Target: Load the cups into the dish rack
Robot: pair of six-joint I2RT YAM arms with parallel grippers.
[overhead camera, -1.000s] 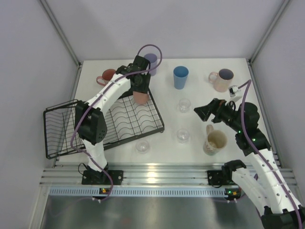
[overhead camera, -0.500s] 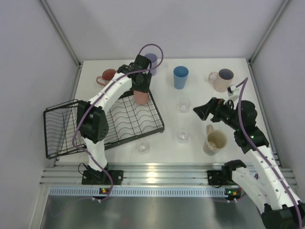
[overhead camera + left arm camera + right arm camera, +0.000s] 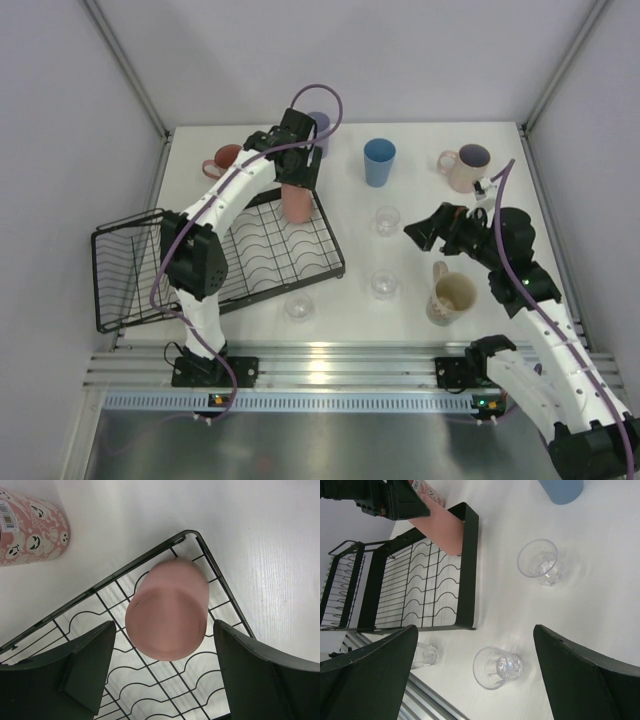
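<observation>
Currently, left gripper (image 3: 166, 630): jaws wide, a sliver of gap on each side of the salmon tumbler (image 3: 167, 612), gripping nothing, poised straight above it.
salmon tumbler: upside down in the dish rack (image 3: 255, 255), at its far right corner, base up, standing on the wavy wires just inside the rim.
dish rack: black wire, on the left half of the table (image 3: 420, 140), taller basket end toward the left edge.
right gripper (image 3: 418, 232): jaws spread fully, empty, hovering over the right half of the table, just beyond the cream mug (image 3: 450, 296).
far glass (image 3: 387, 220): clear, upright, just left of the right gripper.
middle glass (image 3: 384, 284): clear, upright, left of the cream mug.
near glass (image 3: 298, 306): clear, upright, just beside the rack's near edge, outside it.
lavender tumbler (image 3: 322, 124): on the table behind the left wrist, partly hidden.
blue tumbler (image 3: 379, 162): upright, far middle of the table.
ghost-print pink mug (image 3: 228, 158): on the table just beyond the rack's far edge.
second pink mug (image 3: 465, 168): far right, dark inside, handle to the left.
cream mug: upright, near right, handle pointing to the far side.
</observation>
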